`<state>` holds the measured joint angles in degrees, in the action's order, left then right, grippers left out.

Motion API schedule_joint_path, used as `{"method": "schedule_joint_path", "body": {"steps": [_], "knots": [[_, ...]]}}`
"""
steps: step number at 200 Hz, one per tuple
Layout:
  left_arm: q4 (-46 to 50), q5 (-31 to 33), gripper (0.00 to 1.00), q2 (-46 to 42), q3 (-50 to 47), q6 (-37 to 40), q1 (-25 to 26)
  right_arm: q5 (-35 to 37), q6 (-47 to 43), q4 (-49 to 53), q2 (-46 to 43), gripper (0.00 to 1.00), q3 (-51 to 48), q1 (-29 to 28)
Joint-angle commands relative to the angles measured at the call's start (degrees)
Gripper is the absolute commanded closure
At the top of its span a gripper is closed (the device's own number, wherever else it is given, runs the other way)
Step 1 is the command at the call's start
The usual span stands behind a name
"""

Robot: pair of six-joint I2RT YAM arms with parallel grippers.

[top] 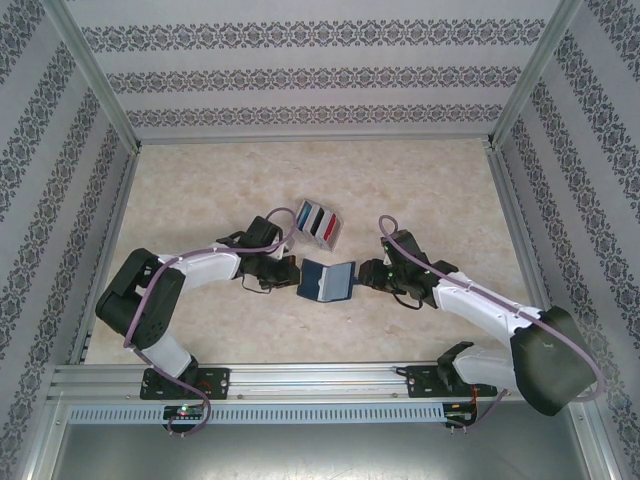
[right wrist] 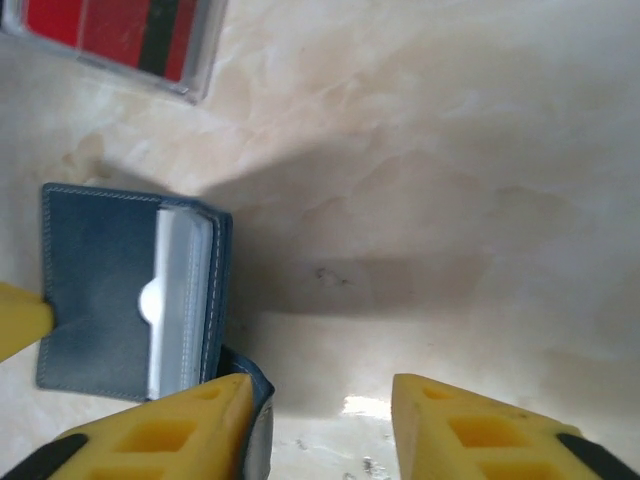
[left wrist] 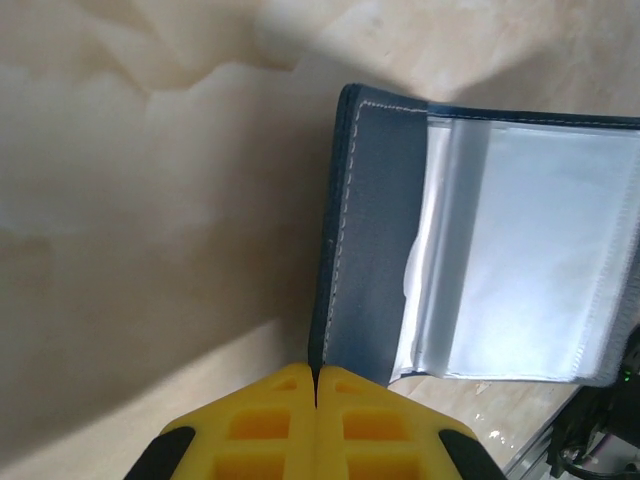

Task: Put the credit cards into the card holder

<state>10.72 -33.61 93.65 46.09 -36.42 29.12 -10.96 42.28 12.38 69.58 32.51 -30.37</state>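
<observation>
The navy card holder (top: pixel 327 281) lies opened on the table between my two grippers, its clear inner sleeves (left wrist: pixel 530 250) facing up. My left gripper (left wrist: pixel 316 372) is shut on the edge of its navy cover (left wrist: pixel 375 230); from above this gripper (top: pixel 284 272) sits at the holder's left side. My right gripper (right wrist: pixel 320 395) is open just right of the card holder (right wrist: pixel 100 300), its left finger (right wrist: pixel 190 420) against a curled navy flap (right wrist: pixel 250 385). The credit cards (top: pixel 320 222), red, dark and whitish, stand in a clear slotted case; the red ones (right wrist: pixel 110 30) show in the right wrist view.
The clear plastic case (top: pixel 331 234) sits just behind the holder, near the table's middle. Patterned walls and metal rails (top: pixel 300 380) enclose the marbled tabletop (top: pixel 220 180). Both arms reach inward from the near edge.
</observation>
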Motion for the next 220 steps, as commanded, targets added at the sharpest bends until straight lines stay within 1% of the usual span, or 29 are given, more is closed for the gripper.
{"method": "schedule_joint_path", "body": {"steps": [1, 23, 55, 81, 95, 110, 120, 123, 144, 186, 220], "knots": [[-3.64, 0.32, 1.00, -1.06, -2.39, -3.47, -0.38, -6.61, 1.59, -5.64, 0.60, 0.54, -1.72, -0.43], [-2.85, 0.81, 1.00, -1.36, -2.40, -3.40, -0.36, -7.85, 2.45, -7.99, -0.65, 0.49, -2.85, -0.41], [-3.40, 0.10, 1.00, -1.64, -2.57, -3.91, -0.37, -12.13, 2.28, -11.45, -0.60, 0.37, -2.69, -0.57], [-3.53, 0.29, 1.00, -2.89, -2.43, -4.71, -0.33, -11.49, 1.76, -10.64, 1.75, 0.35, -1.60, -0.92], [-3.35, 0.42, 1.00, -3.33, -2.24, -4.45, -0.38, -11.69, 1.69, -11.03, 4.55, 0.39, -1.26, -1.07], [-1.80, 0.99, 1.00, -3.35, -1.58, -3.89, -0.37, -11.97, 2.16, -11.46, 7.27, 0.49, -0.99, -1.23], [-1.83, 0.96, 1.00, -3.44, -1.74, -4.19, -0.38, -11.11, 2.13, -10.62, 8.54, 0.57, -0.57, -1.48], [-2.05, 0.94, 1.00, -3.47, -1.97, -4.26, -0.38, -10.73, 1.94, -10.31, 8.79, 0.59, -0.45, -1.59], [-2.50, 0.99, 1.00, -3.16, -2.44, -4.32, -0.38, -10.02, 1.64, -10.56, 10.19, 0.61, -0.43, -2.22], [-3.52, 1.05, 1.00, -2.27, -3.48, -4.79, -0.37, -9.37, 2.10, -11.02, 10.55, 0.71, -0.43, -2.50], [-3.38, 1.70, 1.00, -2.09, -3.64, -4.75, -0.37, -10.42, 2.51, -11.85, 8.79, 0.70, -0.78, -2.61]]}}
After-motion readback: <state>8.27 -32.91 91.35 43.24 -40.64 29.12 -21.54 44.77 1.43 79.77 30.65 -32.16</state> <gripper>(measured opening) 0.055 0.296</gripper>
